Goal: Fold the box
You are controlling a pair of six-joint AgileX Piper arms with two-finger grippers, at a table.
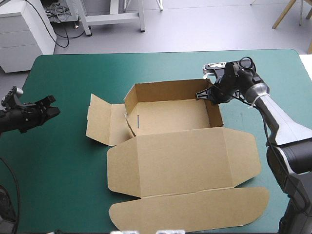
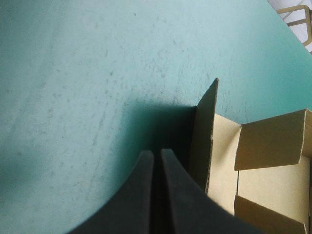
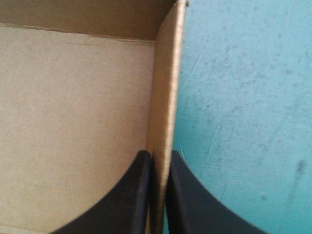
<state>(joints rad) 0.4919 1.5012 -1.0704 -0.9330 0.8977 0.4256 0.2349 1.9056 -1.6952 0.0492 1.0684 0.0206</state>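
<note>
The brown box [image 1: 170, 119] lies mid-table as an open tray, back and right walls upright, lid [image 1: 170, 163] flat toward the front edge. Its left side flap [image 1: 99, 119] splays outward. My right gripper [image 1: 201, 95] is at the far end of the right wall; in the right wrist view the gripper [image 3: 158, 158] is shut on that wall [image 3: 168, 87], one finger inside the tray and one outside. My left gripper [image 1: 51, 109] hovers near the table's left edge, apart from the box. Its black fingers meet, shut and empty [image 2: 157, 154], with the left flap [image 2: 204, 131] just ahead.
The lid's rounded front flap [image 1: 190, 209] reaches almost to the table's front edge. Bare teal-green cover [image 1: 63, 161] lies left of the box, beyond its back wall and right of it.
</note>
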